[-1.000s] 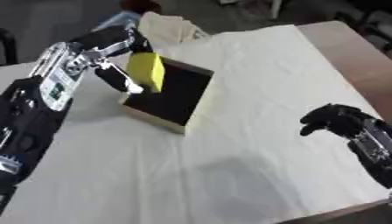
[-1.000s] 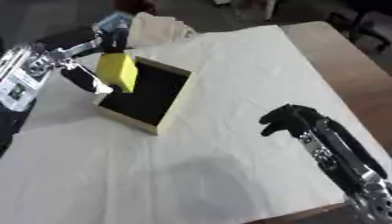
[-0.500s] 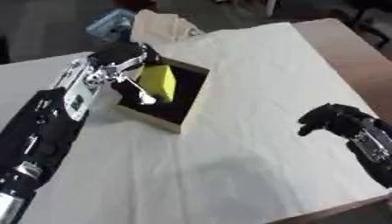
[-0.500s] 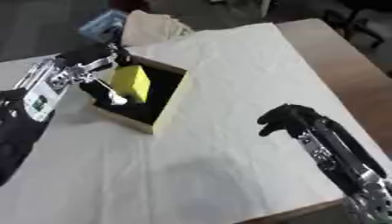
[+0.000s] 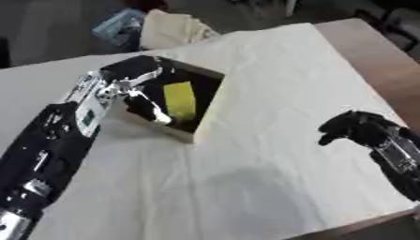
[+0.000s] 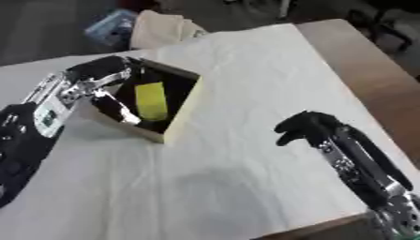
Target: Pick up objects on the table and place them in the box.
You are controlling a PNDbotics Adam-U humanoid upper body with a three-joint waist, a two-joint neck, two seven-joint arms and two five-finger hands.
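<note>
White cloth [image 5: 271, 140] covers a table. Inside the box [image 5: 205, 110] lies a yellow block [image 5: 180, 99], the left hand [image 5: 135, 89] curled beside it, contact unclear. Right of the box, the right hand [image 5: 357, 129] hangs, fingers curled, empty.

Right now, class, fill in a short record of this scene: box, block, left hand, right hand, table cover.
box: dark inside, pale walls, open, on the cloth
block: yellow, inside the box
left hand: over the box, fingers beside the block
right hand: curled, holding nothing, above the cloth at the right
table cover: white cloth
</note>
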